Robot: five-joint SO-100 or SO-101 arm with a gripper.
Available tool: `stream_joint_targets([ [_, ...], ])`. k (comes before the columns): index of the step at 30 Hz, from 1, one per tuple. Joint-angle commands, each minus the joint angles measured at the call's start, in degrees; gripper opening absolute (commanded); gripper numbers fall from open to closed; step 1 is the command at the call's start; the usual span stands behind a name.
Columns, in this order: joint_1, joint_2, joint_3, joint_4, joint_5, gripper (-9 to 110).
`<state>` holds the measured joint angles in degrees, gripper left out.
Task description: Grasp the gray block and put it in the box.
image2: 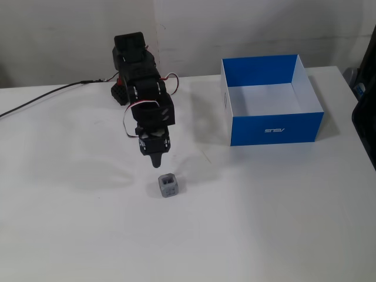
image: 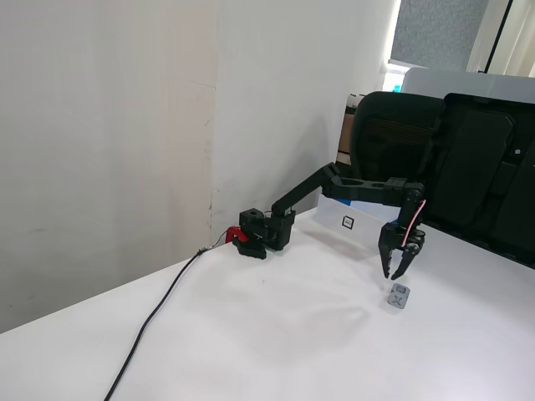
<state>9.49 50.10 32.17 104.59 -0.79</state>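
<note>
The gray block (image: 399,297) (image2: 168,185) sits on the white table, a small light-gray cube with a dark X mark on its face. My gripper (image: 392,275) (image2: 155,163) points straight down just above the table. It hangs behind the block and a little to its left in a fixed view, without touching it. Its fingers stand slightly apart, open, with nothing between them. The box (image2: 276,127) is blue outside and white inside, and stands at the right. In a fixed view its white front (image: 361,227) with a black square marker shows behind the arm.
The arm's base (image: 266,230) (image2: 130,56) sits near the wall, with a black cable (image: 155,320) (image2: 35,103) running off across the table. A black office chair (image: 393,134) and a dark case (image: 493,184) stand beyond the table's far edge.
</note>
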Motion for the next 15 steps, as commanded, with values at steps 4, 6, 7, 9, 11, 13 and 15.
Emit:
stream_joint_targets([
  [4,0.4,7.7,3.3,-4.7,-0.5,0],
  [6,0.2,7.7,4.5,-6.2,-0.4,2],
  [7,0.1,7.6,4.7,-6.7,-0.3,4],
  [9,0.0,7.6,5.1,-7.6,-0.4,6],
  [11,0.0,7.6,5.1,-8.1,-0.6,9],
  [13,0.3,7.6,5.1,-8.4,-0.6,10],
  [15,0.6,7.6,5.0,-8.5,-0.6,13],
])
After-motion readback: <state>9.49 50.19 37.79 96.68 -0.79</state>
